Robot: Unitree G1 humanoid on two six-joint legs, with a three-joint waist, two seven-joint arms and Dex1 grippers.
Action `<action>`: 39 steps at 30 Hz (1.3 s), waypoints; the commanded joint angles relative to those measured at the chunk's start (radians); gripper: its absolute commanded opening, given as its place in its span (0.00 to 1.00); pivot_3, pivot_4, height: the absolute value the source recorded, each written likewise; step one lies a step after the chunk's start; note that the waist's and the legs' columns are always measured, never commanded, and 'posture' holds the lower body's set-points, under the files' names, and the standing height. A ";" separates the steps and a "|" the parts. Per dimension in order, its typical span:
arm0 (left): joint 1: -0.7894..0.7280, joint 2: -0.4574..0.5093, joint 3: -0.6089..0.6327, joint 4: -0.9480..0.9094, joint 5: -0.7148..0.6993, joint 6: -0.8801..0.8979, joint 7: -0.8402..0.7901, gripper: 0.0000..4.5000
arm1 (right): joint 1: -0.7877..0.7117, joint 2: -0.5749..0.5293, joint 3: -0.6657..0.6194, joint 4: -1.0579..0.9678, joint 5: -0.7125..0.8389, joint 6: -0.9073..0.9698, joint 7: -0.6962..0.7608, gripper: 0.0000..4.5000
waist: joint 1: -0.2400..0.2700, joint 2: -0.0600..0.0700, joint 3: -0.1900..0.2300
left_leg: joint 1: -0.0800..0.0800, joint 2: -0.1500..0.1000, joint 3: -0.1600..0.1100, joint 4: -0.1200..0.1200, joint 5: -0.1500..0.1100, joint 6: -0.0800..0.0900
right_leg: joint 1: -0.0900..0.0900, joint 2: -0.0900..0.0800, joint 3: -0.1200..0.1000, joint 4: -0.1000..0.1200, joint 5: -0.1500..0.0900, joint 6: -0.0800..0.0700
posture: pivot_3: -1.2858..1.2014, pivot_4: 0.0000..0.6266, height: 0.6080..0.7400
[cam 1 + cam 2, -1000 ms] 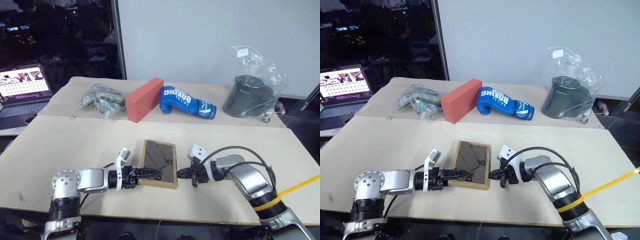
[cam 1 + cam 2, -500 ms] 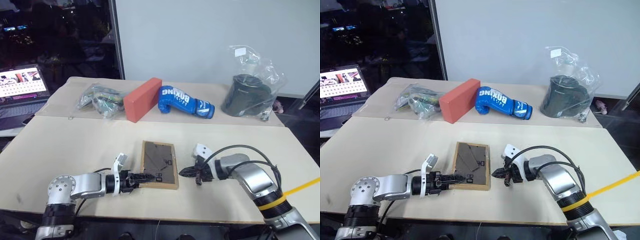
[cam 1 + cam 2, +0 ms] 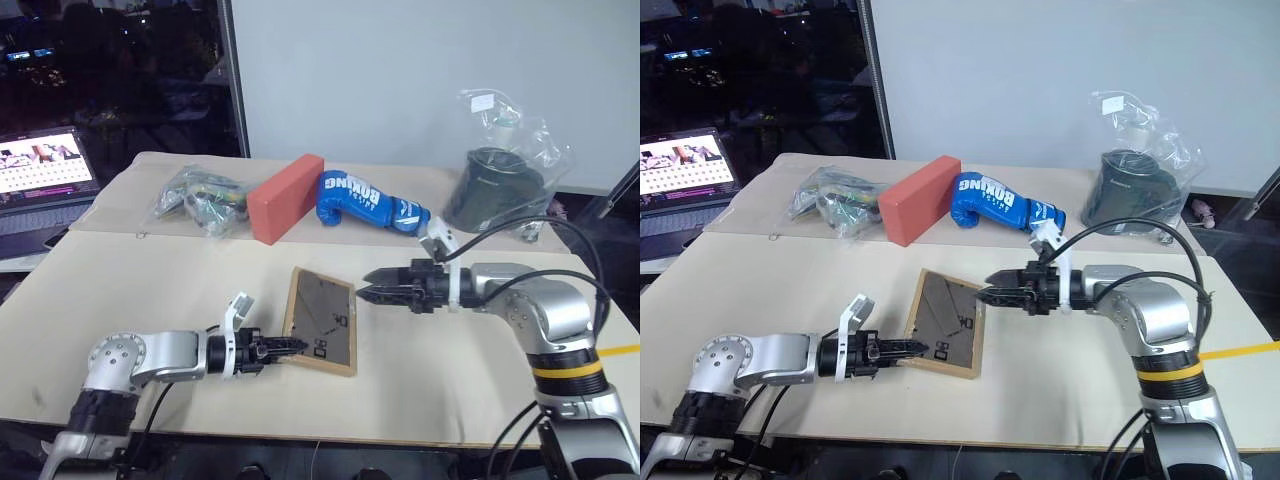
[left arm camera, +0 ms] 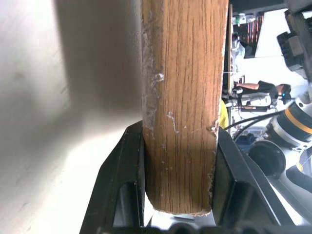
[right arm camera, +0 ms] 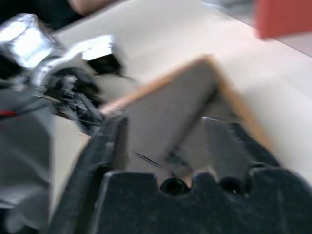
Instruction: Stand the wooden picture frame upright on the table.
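Observation:
The wooden picture frame (image 3: 320, 320) is near the front of the table (image 3: 140, 290), dark back facing up, one side tilted off the surface. My left gripper (image 3: 290, 347) is shut on its near left corner; in the left wrist view the light-wood edge (image 4: 183, 97) sits clamped between the black fingers (image 4: 127, 170). My right gripper (image 3: 370, 290) hovers raised by the frame's far right corner, pointing left, open. In the right wrist view the frame's dark back (image 5: 170, 102) lies beyond the spread fingers (image 5: 222, 146), which are not touching it.
Along the back panel lie a clear bag of items (image 3: 200, 198), a red brick-shaped block (image 3: 287, 197), a blue boxing glove (image 3: 372, 203) and a bagged dark container (image 3: 500, 185). A laptop (image 3: 40, 180) sits off the table's left.
My right gripper has risen off the table from beside the frame's right edge and opened. The left gripper closed on the frame and tilted it up slightly.

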 commanded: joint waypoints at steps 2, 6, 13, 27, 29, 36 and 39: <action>-0.061 0.003 -0.024 -0.038 -0.015 -0.018 -0.044 0.26 | -0.048 0.050 0.042 0.083 0.008 0.039 -0.029 1.00 | 0.002 0.000 0.000 | -0.004 0.000 0.000 0.000 0.000 0.000 | -0.004 0.000 0.000 0.001 0.002 -0.002 | 0.52 0.24 0.90; -0.072 0.011 -0.015 -0.097 -0.010 -0.025 -0.105 0.26 | -0.065 0.105 0.078 0.178 -0.051 -0.065 -0.055 1.00 | 0.003 0.000 0.000 | -0.010 0.000 0.000 0.000 0.001 0.000 | -0.012 0.000 0.000 0.003 0.002 -0.003 | 0.52 0.24 0.90; -0.078 0.050 -0.009 -0.103 -0.007 -0.050 -0.149 0.26 | 0.008 0.090 0.110 0.001 0.030 -0.127 0.102 1.00 | 0.004 0.001 0.001 | -0.010 0.000 0.000 -0.001 0.001 -0.001 | -0.012 0.000 0.000 0.004 0.002 -0.003 | 0.52 0.24 0.90; -0.145 0.117 -0.030 -0.027 0.043 0.033 -0.308 0.26 | 0.090 -0.058 0.061 -0.052 -0.049 -0.373 0.167 1.00 | 0.003 0.001 0.001 | -0.010 0.000 0.000 0.000 0.001 -0.002 | -0.012 0.000 0.000 0.005 0.001 -0.001 | 0.52 0.24 0.90; -0.149 0.142 -0.015 -0.014 0.057 0.051 -0.344 0.26 | 0.101 -0.124 0.045 0.032 -0.110 -0.453 0.182 1.00 | 0.004 0.001 0.001 | -0.010 -0.001 0.000 0.000 0.001 -0.002 | -0.012 0.000 0.000 0.004 0.001 -0.001 | 0.52 0.24 0.90; -0.165 0.190 0.037 0.112 0.065 0.074 -0.431 0.26 | 0.151 -0.242 -0.036 0.201 -0.225 -0.743 0.174 1.00 | 0.004 0.000 0.002 | -0.010 -0.001 0.000 -0.001 0.001 -0.001 | -0.012 0.000 0.000 0.004 0.000 0.001 | 0.52 0.24 0.90; -0.178 0.176 0.037 0.181 0.016 0.087 -0.443 0.26 | 0.178 -0.215 -0.044 0.272 -0.375 -1.029 0.031 1.00 | -0.003 0.000 0.002 | -0.010 -0.001 0.000 -0.001 0.001 -0.001 | -0.012 0.000 0.000 0.004 0.000 0.001 | 0.52 0.24 0.90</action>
